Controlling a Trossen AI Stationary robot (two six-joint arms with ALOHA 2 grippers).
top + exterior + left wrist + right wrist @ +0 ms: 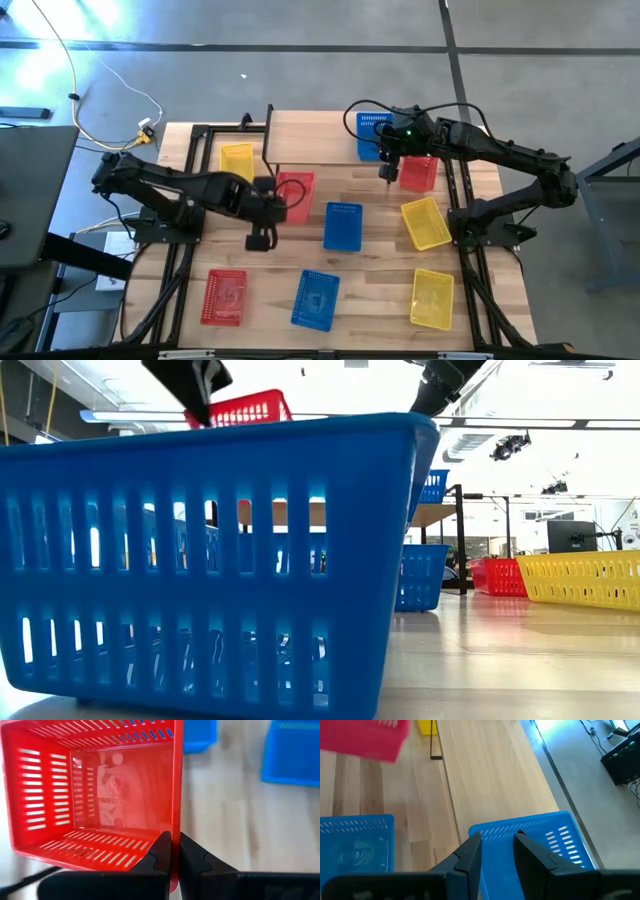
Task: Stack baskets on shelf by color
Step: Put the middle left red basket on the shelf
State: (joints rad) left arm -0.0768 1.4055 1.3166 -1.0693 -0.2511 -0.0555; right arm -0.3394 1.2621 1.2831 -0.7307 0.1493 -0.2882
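Note:
My left gripper (283,201) is shut on a red basket (297,187), held in the air just in front of the shelf (320,135); the low view shows this red basket (240,408) high up. My right gripper (496,851) is open and hovers over a blue basket (530,832) that rests by its bottom on the shelf's plank (490,775). It touches nothing that I can see. Other baskets lie flat on the tabletop: a yellow one (237,160), a red one (418,172) and a blue one (343,225). My left gripper pinches one side wall of the red basket at its rim (175,820), close to a corner, with one finger (157,852) inside the basket and the other (192,855) outside. The fingers come from above, pointing down. The basket is lifted clear and hangs below them.
More baskets sit along the table's near edge: a red one (224,297), a blue one (315,298) that fills the low view (210,560), and a yellow one (432,298). Another yellow basket (425,222) lies at the right. The shelf's black legs (436,740) stand on the tabletop.

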